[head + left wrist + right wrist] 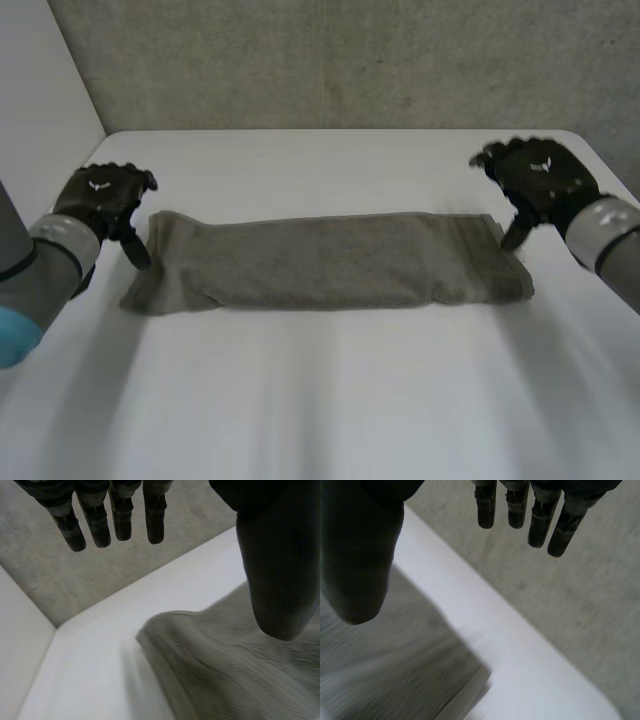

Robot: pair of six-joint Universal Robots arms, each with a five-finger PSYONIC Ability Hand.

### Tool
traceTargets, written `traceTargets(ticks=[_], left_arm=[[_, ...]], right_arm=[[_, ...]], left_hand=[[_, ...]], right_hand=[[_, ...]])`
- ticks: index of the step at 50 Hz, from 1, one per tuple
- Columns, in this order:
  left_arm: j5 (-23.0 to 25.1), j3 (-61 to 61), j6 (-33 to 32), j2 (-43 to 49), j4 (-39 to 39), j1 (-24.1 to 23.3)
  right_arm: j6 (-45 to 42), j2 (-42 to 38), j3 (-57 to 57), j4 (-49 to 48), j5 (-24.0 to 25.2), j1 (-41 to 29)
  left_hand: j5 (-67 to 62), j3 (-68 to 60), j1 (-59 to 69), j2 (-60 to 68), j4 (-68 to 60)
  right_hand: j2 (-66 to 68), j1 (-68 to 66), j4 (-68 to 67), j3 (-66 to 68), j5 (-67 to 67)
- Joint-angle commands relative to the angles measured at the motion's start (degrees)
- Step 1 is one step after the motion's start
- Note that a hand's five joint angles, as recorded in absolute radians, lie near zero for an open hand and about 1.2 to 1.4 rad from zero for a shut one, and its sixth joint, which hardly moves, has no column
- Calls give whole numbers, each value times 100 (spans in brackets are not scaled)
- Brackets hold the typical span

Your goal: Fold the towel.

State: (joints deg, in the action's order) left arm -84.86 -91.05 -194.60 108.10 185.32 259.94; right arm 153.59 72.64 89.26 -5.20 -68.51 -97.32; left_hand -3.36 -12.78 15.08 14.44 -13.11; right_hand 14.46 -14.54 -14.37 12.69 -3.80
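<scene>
The white table [320,400] fills the lower and middle frame of my head view. Across the centre lies the grey towel [330,262], a long flat band running left to right. My left hand [100,200] hangs at mid-left, by the band's left end. Its fingers [120,520] are straight and apart from the thumb, holding nothing. My right hand [540,180] hangs at upper right, by the band's right end, its fingers [540,520] likewise straight and empty.

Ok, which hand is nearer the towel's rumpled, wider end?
Left. The left hand hangs just beside that end of the towel, thumb over its far corner; the right hand is at the opposite end.
</scene>
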Motion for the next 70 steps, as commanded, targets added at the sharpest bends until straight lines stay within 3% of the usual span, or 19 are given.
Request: traceTargets(ticks=[1,6,21,24,26,27,28,30,39,49,55,60,63,65,68,70], left_arm=[[321,-606,256,-254,285,13],[409,-695,431,-272,426,22],[576,-792,784,-307,452,31],[576,-800,784,-307,452,40],[576,-800,792,-307,452,40],[576,-800,792,-307,452,40],[576,-800,792,-307,452,40],[576,-800,792,-307,452,31],[567,-800,792,-307,452,40],[567,-853,792,-360,452,48],[567,-880,792,-439,452,84],[567,-888,792,-448,452,75],[567,-888,792,-448,452,75],[567,-888,792,-448,452,66],[567,-897,792,-448,452,66],[567,-888,792,-448,452,66]], right_arm=[[-49,49,681,63,172,311],[-233,-442,848,-51,540,565],[-682,-1418,593,-666,523,750],[-690,-1498,522,-763,506,750],[-690,-1559,461,-825,514,750],[-690,-1560,461,-825,514,750],[-699,-1568,435,-868,514,759],[-699,-1568,417,-912,514,768],[-743,-1542,347,-939,497,1146],[-1884,-1218,154,-772,479,2269],[-2105,-927,-75,-667,470,2358],[-2079,-531,-277,-623,470,2033],[-2079,-320,-409,-631,409,1444],[-2096,-242,-558,-658,190,658],[-2105,-259,-664,-675,40,205],[-2123,-381,-857,-702,-153,-713]], left_hand=[[28,278,-201,-136,311],[45,278,-217,-153,311],[112,278,-285,-221,311],[112,278,-285,-221,311],[112,278,-285,-221,311],[112,278,-285,-221,311],[112,278,-285,-221,311],[112,278,-285,-221,311],[96,278,-268,-204,311],[95,278,-268,-204,311],[95,278,-268,-204,311],[95,278,-268,-204,311],[95,278,-268,-204,311],[95,278,-268,-204,311],[95,278,-268,-204,311],[95,278,-268,-204,311]], right_hand=[[151,-143,437,-269,-217],[554,-546,437,-269,-620],[1966,-1958,437,-269,-2032],[2792,-2784,437,-269,-2858],[4498,-4490,437,-269,-4564],[4508,-4499,437,-269,-4573],[5840,-5832,437,-269,-5906],[6547,-6539,437,-269,-6613],[6554,-6546,437,-269,-6620],[6554,-6546,437,-269,-6620],[6554,-6546,437,-269,-6620],[6554,-6546,437,-269,-6620],[6554,-6546,437,-269,-6620],[6554,-6546,437,-269,-6620],[6554,-6546,437,-269,-6620],[6554,-6546,437,-269,-6620]])
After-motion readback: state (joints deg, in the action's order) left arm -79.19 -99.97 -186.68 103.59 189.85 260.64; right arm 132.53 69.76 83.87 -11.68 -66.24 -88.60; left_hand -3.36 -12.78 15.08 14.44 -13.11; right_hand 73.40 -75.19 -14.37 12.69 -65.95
